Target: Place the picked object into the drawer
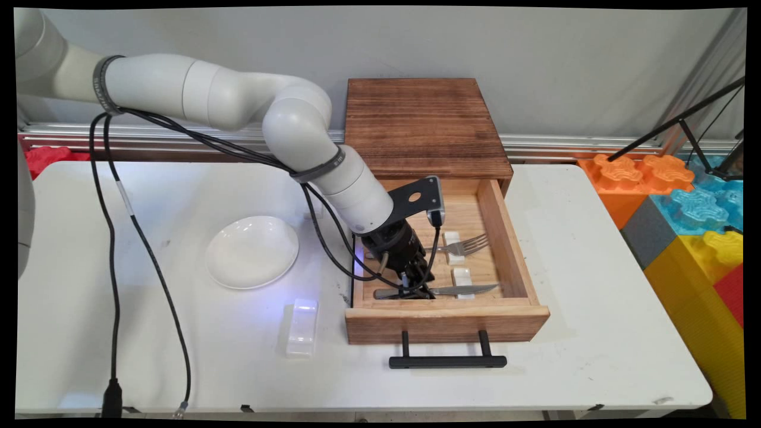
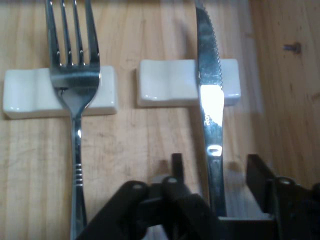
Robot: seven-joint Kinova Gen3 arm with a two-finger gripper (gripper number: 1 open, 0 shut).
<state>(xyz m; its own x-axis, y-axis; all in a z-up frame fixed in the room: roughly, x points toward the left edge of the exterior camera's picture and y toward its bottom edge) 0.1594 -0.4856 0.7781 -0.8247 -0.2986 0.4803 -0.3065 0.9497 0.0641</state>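
My gripper [image 1: 416,290] reaches down into the open wooden drawer [image 1: 446,324], near its front wall. It is open, and its fingers [image 2: 257,172] stand on either side of the handle of a steel knife [image 2: 210,100] without touching it. The knife [image 1: 467,290] lies with its blade on a white rest [image 2: 165,85]. Beside it a steel fork [image 2: 75,90] lies across a second white rest [image 2: 27,95]. In the main view the fork [image 1: 469,245] sits farther back in the drawer.
The drawer belongs to a dark wooden cabinet [image 1: 422,125] and has a black bar handle [image 1: 446,361]. A white plate [image 1: 252,251] and a small white block [image 1: 302,327] lie on the table to its left. Coloured foam blocks [image 1: 684,202] stand past the table's right edge.
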